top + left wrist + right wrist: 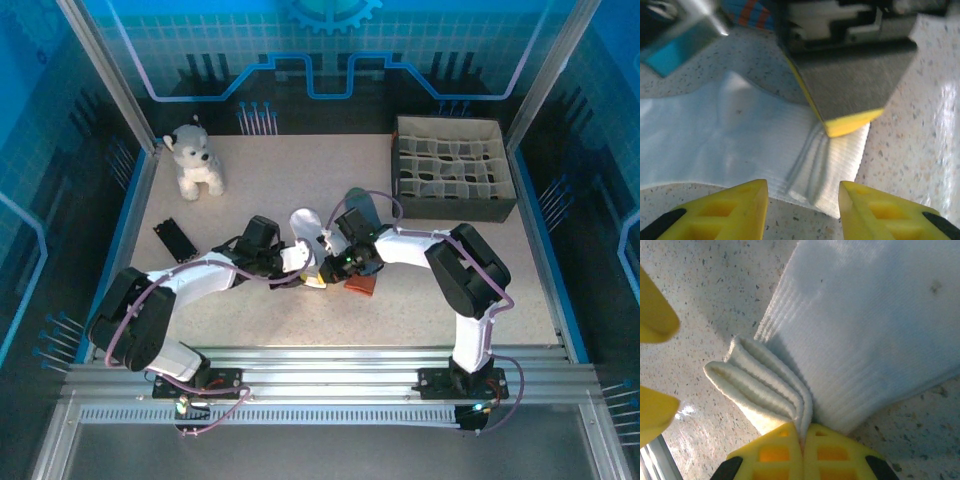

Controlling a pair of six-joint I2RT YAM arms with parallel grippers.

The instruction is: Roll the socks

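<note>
White sock (305, 222) is lying on the worktop (280, 170) — a pale speckled surface inside blue-lit walls (420, 40) — with the right fingers (775, 455) pinching its folded ribbed cuff closed; the left fingers (735, 205) are standing apart at its edge, gripping nothing.

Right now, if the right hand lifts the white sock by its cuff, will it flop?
Probably: the white sock lies flat and limp, and its cuff bunches into soft folds where the right hand pinches it. Thin fabric, so likely light. The ribbed knit probably won't slip.
</note>
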